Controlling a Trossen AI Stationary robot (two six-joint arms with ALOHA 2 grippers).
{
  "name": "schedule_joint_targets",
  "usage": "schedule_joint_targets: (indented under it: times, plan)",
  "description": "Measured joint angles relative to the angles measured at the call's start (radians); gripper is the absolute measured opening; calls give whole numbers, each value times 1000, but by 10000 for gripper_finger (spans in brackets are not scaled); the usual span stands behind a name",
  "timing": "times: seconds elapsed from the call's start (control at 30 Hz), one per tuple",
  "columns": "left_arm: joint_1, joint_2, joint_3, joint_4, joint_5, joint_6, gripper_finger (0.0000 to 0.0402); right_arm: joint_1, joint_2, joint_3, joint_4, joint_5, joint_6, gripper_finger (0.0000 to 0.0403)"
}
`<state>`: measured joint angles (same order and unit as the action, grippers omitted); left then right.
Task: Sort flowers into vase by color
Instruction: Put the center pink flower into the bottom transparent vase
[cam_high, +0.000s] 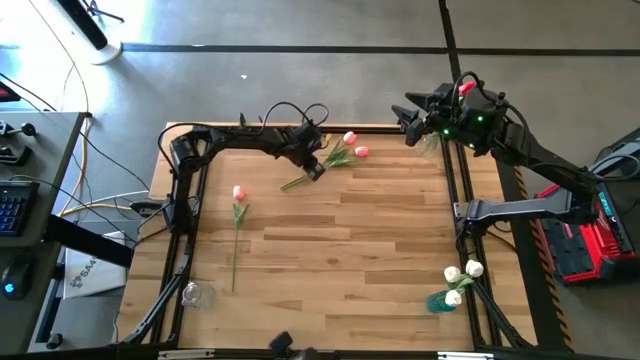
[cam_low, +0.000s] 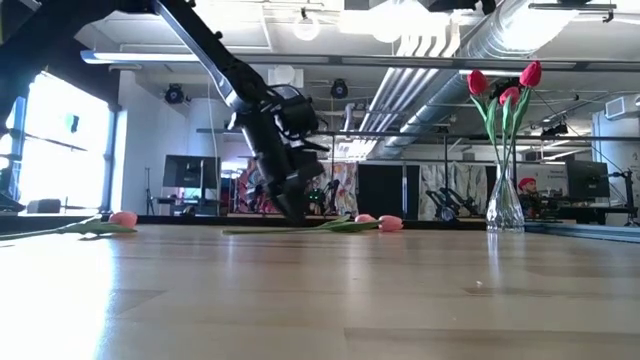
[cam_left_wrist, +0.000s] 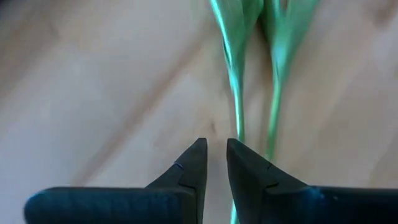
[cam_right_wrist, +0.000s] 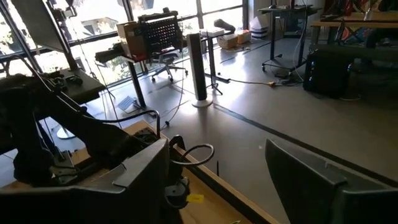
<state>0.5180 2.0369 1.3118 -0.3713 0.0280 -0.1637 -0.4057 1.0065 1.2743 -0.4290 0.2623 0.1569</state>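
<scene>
Tulips (cam_high: 345, 150) lie on wooden table (cam_high: 340, 240), concrete floor (cam_high: 300, 90) beyond

Open-plan robotics lab: exposed ducts (cam_low: 470, 45), monitors (cam_low: 585, 180), equipment carts (cam_right_wrist: 158, 37).

The table (cam_high: 330, 230) is pale wood planking, smooth with a soft satin sheen, framed by dark matt metal rails. The flowers (cam_high: 345, 150) at upper centre have glossy plastic-looking green stems. The vase (cam_low: 505, 212) at the right of the low view is clear, shiny glass. The left gripper (cam_left_wrist: 214, 171) has matt dark plastic-looking fingers.
</scene>
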Motion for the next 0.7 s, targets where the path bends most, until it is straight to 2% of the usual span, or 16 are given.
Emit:
schedule_joint_targets:
  times: [0.17,0.43,0.57,0.7]
  plan:
    - [-10,0,1,-96,10,11,51,0,0,0,0,0,-12,254]
    - [-32,-1,1,-102,-3,-23,53,0,0,0,0,18,-23,254]
    - [-35,-23,11,-152,18,-75,53,0,0,0,0,18,-1,254]
    - [-36,-60,36,-123,23,-70,53,3,0,0,0,17,22,254]
